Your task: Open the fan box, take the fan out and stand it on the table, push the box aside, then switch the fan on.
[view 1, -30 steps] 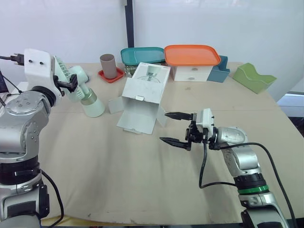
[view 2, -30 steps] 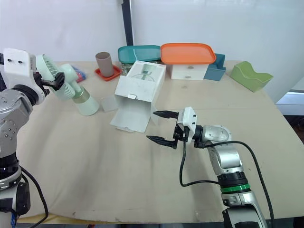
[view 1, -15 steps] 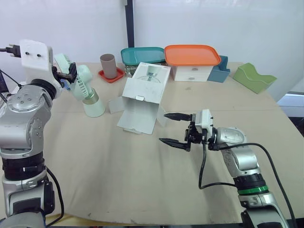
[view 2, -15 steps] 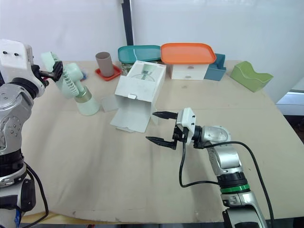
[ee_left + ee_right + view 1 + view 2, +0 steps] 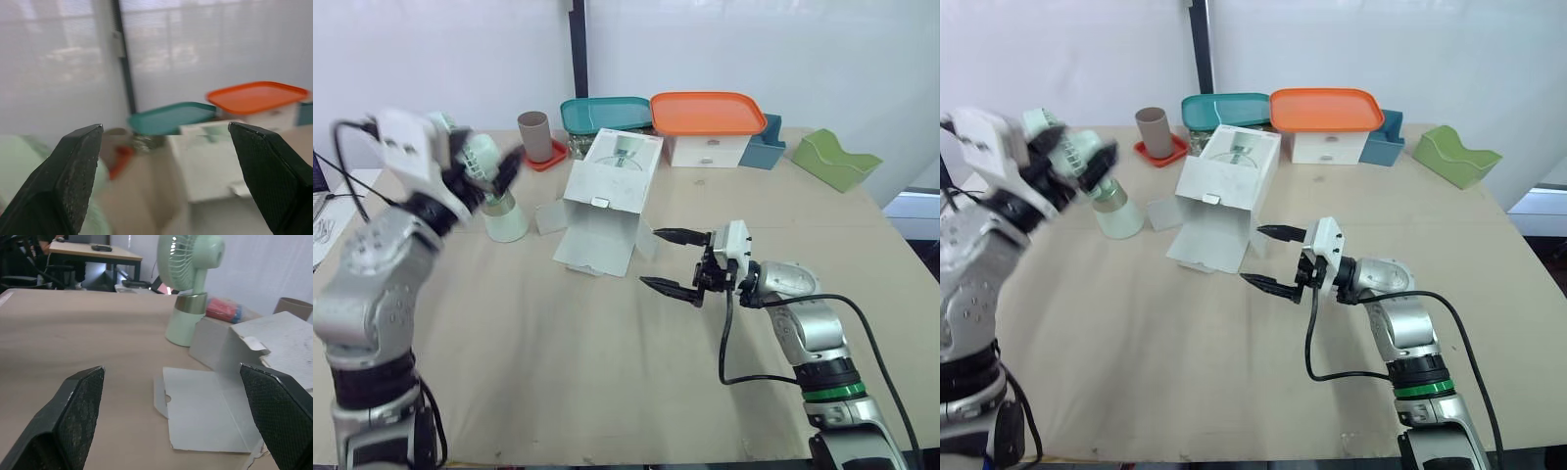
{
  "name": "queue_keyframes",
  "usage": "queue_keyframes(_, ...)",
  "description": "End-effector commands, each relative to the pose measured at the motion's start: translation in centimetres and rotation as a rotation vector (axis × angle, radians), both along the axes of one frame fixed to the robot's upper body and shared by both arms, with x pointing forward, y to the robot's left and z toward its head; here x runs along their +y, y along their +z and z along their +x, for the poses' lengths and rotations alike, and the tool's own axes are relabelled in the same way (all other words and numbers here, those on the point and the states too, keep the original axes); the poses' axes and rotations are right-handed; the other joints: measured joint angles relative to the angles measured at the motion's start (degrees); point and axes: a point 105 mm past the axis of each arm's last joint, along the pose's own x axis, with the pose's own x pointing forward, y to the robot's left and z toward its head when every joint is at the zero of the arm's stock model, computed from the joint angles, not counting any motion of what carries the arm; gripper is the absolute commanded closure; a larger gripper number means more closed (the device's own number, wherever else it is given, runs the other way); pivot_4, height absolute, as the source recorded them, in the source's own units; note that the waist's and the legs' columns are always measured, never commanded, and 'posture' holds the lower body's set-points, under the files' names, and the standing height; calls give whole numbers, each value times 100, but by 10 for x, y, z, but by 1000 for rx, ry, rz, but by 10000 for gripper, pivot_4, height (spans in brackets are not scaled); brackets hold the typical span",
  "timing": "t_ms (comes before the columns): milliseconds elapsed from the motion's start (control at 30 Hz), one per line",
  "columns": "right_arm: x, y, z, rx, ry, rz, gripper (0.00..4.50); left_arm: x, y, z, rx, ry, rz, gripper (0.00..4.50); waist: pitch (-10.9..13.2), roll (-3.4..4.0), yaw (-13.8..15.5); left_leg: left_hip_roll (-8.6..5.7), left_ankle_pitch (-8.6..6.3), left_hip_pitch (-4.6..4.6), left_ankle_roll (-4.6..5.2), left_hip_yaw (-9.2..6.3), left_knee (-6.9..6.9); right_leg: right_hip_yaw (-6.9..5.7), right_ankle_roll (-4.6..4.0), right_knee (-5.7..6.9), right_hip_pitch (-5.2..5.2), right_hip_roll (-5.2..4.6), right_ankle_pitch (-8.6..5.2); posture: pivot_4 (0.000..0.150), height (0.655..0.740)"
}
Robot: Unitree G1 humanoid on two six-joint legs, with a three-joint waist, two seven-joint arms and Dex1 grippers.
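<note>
- As the left jaws stand wide apart, nothing lies between them; the fan [image 5: 187,308] stands upright close beside them on the bench [image 5: 558,372].
- The right jaws, apart and empty, hover just short of the box [image 5: 607,201], facing its open flap.
- Fan looks light, top-heavy plastic: take the base, not the grille.
- Box is thin card; should slide easily.

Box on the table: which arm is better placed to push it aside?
Right. The right gripper, open, hovers beside the box at its open flaps; the left gripper is farther off, by the standing fan.
</note>
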Motion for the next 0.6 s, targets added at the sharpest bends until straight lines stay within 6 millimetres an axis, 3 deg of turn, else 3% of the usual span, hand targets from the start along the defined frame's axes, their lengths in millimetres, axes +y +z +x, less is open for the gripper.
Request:
queue_keyframes(33, 1, 12, 2, -41, -44, 20, 0, -24, -12, -28, -9, -192, 102, 1240, 0, 0, 7, 0, -4, 0, 7, -1, 1, 0, 0, 0, 2, 1, 0, 1500, 7400)
queue_keyframes(133, 1, 11, 5, -27, -86, 31, 0, -32, -41, -39, 61, -286, 189, 1240, -1, 2, 6, 0, -10, 2, 18, 0, 1, 1, -1, -1, 4, 4, 0, 1500, 7400)
queue_keyframes(267, 5, 6, 12, -1, -182, 38, 0, -28, -86, -47, 181, -341, 234, 1240, -1, 6, 3, 4, -16, 5, 28, 6, -1, 5, -3, -2, 3, 7, -1, 1500, 7400)
queue_keyframes(467, 14, -1, 23, 33, -350, 70, 0, -26, -118, -54, 233, -382, 251, 1240, -2, 7, 15, 4, -25, 6, 46, 6, -1, 7, -5, -2, 4, 7, -1, 1500, 7400)
queue_keyframes(600, 21, -3, 29, 63, -423, 90, 0, -22, -128, -55, 235, -378, 237, 1240, -2, 9, 15, 5, -27, 5, 48, 7, -3, 7, -6, -2, 0, 7, -2, 1500, 7400)
